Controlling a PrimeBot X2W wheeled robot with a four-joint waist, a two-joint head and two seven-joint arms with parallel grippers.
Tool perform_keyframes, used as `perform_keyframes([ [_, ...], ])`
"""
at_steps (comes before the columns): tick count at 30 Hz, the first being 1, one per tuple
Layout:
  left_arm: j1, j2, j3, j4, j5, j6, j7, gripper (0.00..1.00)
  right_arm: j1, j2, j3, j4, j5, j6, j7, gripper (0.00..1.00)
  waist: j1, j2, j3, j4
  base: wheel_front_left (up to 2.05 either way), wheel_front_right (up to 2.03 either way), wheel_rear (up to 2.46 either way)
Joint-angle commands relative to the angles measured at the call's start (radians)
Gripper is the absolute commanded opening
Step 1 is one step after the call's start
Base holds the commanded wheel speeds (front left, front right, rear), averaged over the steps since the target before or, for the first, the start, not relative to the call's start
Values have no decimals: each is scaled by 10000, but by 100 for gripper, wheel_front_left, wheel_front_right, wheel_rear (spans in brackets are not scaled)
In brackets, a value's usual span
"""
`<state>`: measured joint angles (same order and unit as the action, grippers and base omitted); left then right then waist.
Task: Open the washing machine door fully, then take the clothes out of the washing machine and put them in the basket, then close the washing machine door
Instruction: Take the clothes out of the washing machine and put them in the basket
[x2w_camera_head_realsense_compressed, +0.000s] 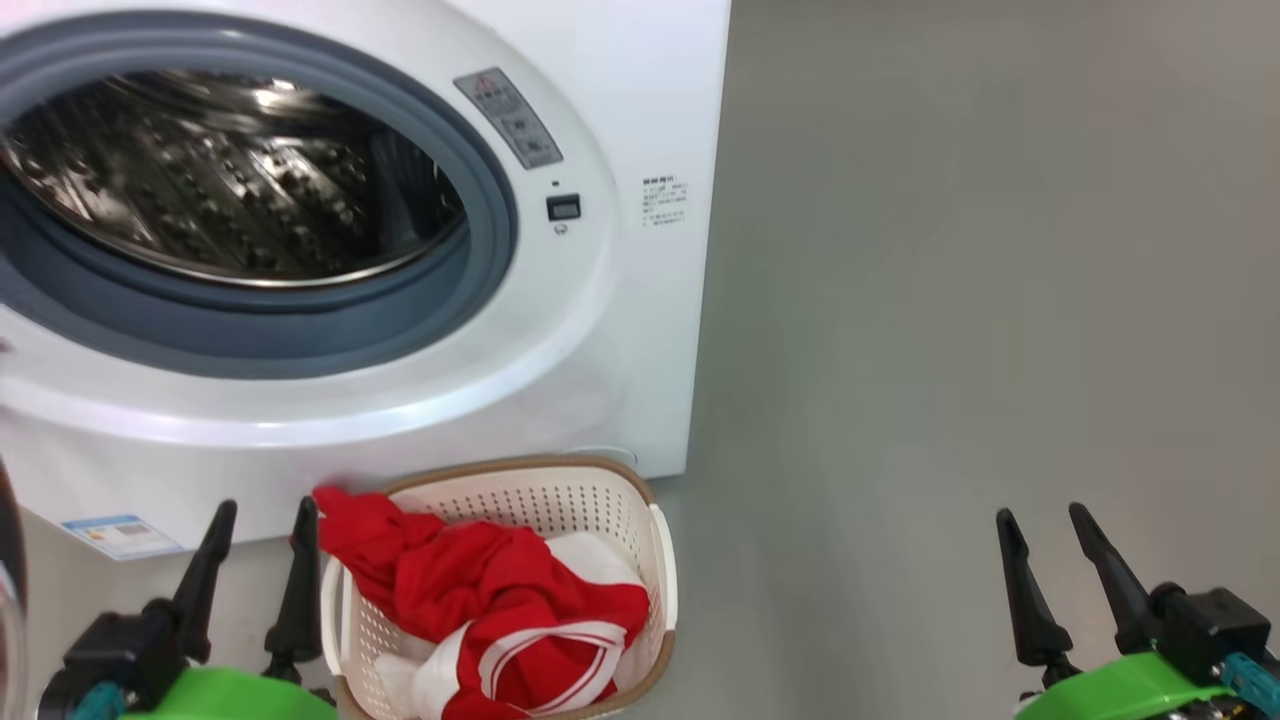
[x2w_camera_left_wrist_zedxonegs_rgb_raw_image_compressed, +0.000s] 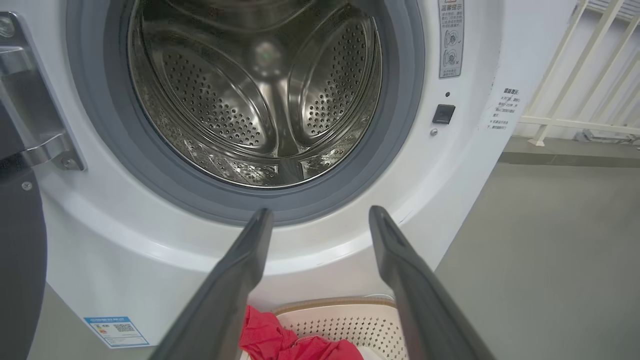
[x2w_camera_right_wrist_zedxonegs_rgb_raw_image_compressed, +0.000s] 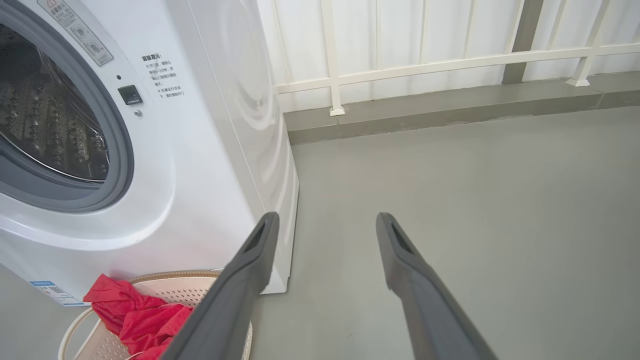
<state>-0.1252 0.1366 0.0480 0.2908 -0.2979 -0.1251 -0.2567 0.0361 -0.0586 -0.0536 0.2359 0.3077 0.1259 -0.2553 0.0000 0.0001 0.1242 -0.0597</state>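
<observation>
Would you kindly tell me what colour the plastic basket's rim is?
The rim of the cream-white perforated plastic basket is brown, woven-looking; best in the head view.

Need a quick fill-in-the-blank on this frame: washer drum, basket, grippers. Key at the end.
1. The perforated steel drum of the big white front-loading washing machine is ____ of laundry.
2. The cream-white perforated plastic basket, holding the bright red garments with white trim, stands on the floor in ____ of the machine.
3. The left gripper and the right gripper stand open and hold ____.
Missing words: empty; front; nothing.
</observation>
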Motion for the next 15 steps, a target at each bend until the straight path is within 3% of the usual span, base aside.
perform_keyframes([
  [1, 33, 134, 396, -409, 151, -56, -51, 100, 30, -181, 163, -274, 58, 48, -65, 100, 0, -1, -248, 111, 0, 0, 0],
  [15, 1917, -365, 1058, -1803, 482, -56, -51, 100, 862, -256, -20, -448, 138, 48, -65, 100, 0, -1, -789, 81, 0, 0, 0],
])
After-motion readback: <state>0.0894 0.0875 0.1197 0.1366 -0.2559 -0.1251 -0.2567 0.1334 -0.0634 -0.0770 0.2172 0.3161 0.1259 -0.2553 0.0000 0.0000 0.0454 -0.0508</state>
